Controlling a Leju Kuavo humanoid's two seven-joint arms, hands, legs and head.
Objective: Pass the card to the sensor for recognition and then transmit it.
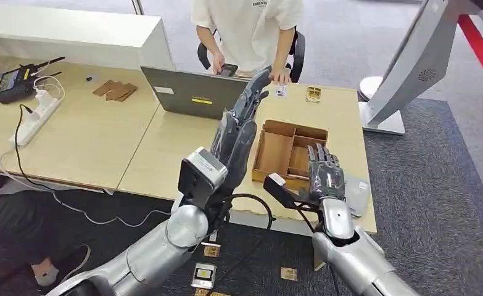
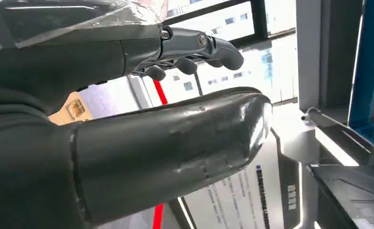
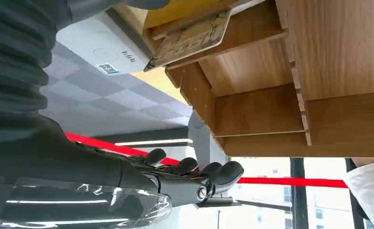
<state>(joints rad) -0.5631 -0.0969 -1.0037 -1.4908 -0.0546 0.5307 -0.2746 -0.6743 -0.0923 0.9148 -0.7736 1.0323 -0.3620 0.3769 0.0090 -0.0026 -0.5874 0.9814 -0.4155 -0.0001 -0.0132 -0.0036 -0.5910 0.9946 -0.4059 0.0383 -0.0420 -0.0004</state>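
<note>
Currently, at my remote desk: humanoid over a wooden table (image 1: 103, 142), person seated beyond a laptop (image 1: 192, 92).
Card: a thin card (image 3: 189, 40) lies in a compartment of the wooden tray (image 1: 288, 151), seen from the right wrist camera, resting tilted against a divider.
Handling: I judge it light, stiff and slick, lying nearly flat; best pinched by a raised edge, thumb under, fingers on top.
Right hand: right hand (image 1: 325, 176) hovers over the tray's near edge, fingers apart, holding nothing; the card sits just beside the fingertips, not touched.
Left hand: left hand (image 1: 242, 126) raised above the table, fingers extended, empty, well apart from the card.
Sensor: pale flat reader (image 3: 101, 50) just beside the tray.
</note>
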